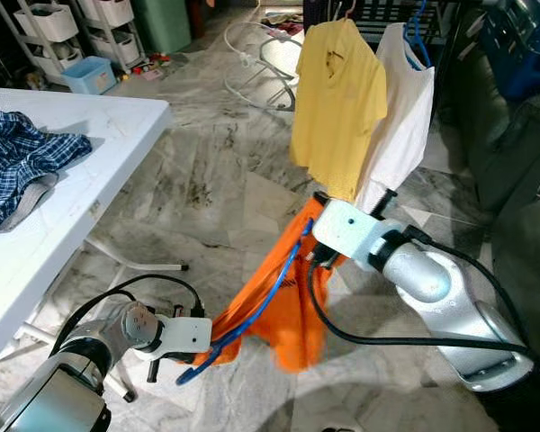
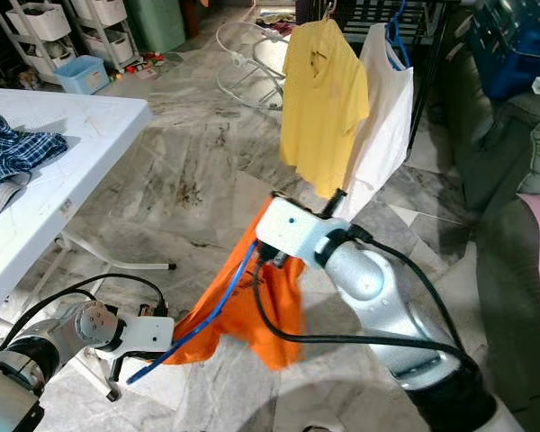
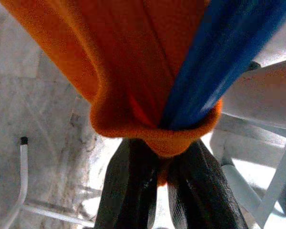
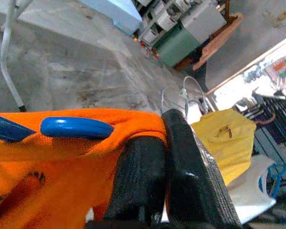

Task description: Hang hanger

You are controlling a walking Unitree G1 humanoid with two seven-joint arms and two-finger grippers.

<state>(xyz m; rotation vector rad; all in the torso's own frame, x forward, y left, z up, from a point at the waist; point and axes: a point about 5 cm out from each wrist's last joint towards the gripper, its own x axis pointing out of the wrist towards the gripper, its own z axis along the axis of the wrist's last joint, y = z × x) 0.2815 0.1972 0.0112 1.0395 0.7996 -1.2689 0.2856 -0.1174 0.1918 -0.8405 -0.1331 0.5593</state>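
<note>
Orange T-shirt [image 1: 283, 297] on a blue hanger [image 1: 252, 310] hangs stretched between both claws above the marble floor [image 1: 198, 180]. Left claw [image 1: 202, 346], low and nearest, is pinched shut on the shirt's bunched edge and hanger; right claw [image 1: 319, 202], higher, is clamped on the shirt's upper edge. White worktop [image 1: 63, 207] with a plaid shirt [image 1: 18, 157] stands to the left. Beyond hang a yellow T-shirt [image 1: 337, 103] and a white garment [image 1: 400, 117].

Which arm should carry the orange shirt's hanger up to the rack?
Right, probably. The right gripper pinches the orange shirt at its upper end, just below the hung yellow shirt. The left gripper holds the shirt and blue hanger low near the floor, farther from the rack.
</note>
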